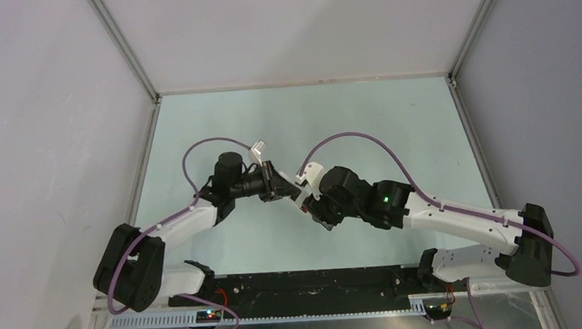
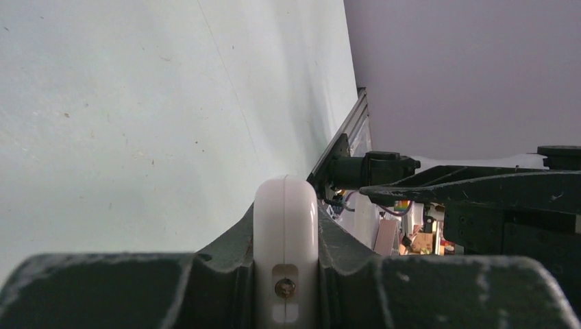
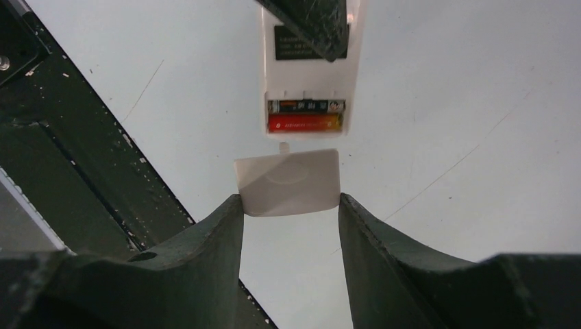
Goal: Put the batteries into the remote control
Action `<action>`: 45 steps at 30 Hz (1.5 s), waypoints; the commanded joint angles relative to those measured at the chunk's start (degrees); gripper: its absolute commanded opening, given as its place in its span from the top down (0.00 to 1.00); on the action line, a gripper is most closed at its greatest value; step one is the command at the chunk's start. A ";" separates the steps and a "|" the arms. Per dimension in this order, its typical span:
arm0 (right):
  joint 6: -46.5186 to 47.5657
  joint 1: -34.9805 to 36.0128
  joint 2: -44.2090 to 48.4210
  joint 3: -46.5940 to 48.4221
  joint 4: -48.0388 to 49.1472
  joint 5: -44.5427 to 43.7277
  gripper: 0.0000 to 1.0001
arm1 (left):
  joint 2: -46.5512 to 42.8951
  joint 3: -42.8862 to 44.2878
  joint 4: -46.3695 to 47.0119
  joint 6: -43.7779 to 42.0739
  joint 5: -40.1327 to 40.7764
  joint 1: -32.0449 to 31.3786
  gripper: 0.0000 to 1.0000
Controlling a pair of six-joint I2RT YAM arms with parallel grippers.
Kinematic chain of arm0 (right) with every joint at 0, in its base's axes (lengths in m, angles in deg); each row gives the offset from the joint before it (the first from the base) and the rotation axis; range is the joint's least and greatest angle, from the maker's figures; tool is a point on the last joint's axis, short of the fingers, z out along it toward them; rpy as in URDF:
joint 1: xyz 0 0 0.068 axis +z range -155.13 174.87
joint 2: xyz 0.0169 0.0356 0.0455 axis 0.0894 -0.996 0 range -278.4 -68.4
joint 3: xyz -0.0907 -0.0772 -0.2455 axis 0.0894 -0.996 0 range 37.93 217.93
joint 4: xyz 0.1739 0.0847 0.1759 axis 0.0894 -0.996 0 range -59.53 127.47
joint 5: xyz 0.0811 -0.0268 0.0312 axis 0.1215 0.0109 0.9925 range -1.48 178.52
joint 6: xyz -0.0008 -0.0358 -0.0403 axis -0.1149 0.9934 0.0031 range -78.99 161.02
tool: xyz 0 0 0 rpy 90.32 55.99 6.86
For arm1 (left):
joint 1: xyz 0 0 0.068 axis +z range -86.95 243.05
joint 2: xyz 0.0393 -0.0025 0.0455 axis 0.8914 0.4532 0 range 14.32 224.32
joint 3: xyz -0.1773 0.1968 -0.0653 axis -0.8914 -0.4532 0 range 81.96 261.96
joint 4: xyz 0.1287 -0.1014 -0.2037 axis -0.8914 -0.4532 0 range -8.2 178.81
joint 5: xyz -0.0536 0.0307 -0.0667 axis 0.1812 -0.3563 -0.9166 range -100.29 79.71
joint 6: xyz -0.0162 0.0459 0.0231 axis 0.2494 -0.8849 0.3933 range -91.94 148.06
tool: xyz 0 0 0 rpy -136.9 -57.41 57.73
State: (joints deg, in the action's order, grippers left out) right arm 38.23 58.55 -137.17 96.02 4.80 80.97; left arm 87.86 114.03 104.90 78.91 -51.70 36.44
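Left gripper (image 2: 285, 236) is clamped on the remote (image 2: 286, 199), held edge-on over the middle of the table (image 1: 362, 122), its back turned to the right arm and the bay uncovered. The dark battery (image 3: 306, 106) and orange-red battery (image 3: 305, 123) lie side by side in the bay (dark one farther from the open end). Right gripper (image 3: 289, 200) pinches the white cover (image 3: 288, 178) by its edges, just short of the bay, a thin gap between.

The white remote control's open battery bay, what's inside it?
Inside the white remote control lie two thin cylindrical batteries side by side: a dark battery and an orange-red battery nearer its end. Their contacts are too small to see.
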 commanded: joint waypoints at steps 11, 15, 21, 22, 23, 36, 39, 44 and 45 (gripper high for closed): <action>1.03 -0.07 -4.59 -0.01 2.00 1.92 0.48 | -2.34 1.80 1.90 -3.32 2.25 -3.71 1.00; 0.87 -1.43 -4.80 0.01 2.56 2.61 0.48 | -2.91 1.63 1.89 -3.55 1.98 -4.07 1.00; 1.22 -2.11 -5.36 -0.01 3.08 2.97 0.48 | -3.45 1.41 1.86 -4.24 1.51 -4.37 1.00; 1.23 -2.21 -5.43 0.01 3.02 2.89 0.48 | -3.48 1.45 1.88 -4.30 1.46 -4.45 1.00; 1.22 -2.18 -5.46 0.01 3.04 2.80 0.48 | -3.44 1.43 1.86 -4.33 1.47 -4.43 1.00; 1.23 -3.26 -5.52 0.01 3.75 2.61 0.48 | -2.75 2.00 1.89 -4.77 0.94 -5.51 1.00; 1.18 -3.51 -5.60 -0.03 3.72 2.96 0.48 | -2.78 2.29 1.90 -4.92 0.71 -5.51 1.00; 1.20 -3.73 -6.64 0.73 2.90 3.16 0.48 | -2.78 2.54 1.80 -5.05 0.48 -5.69 1.00; 1.25 -3.78 -7.16 1.07 2.75 3.16 0.48 | -2.85 2.55 1.76 -5.12 0.44 -5.70 1.00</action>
State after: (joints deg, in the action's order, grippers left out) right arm 38.73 55.36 -143.00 96.00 6.53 84.56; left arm 85.92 114.05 104.88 75.47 -49.54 31.57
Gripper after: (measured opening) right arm 0.531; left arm 0.252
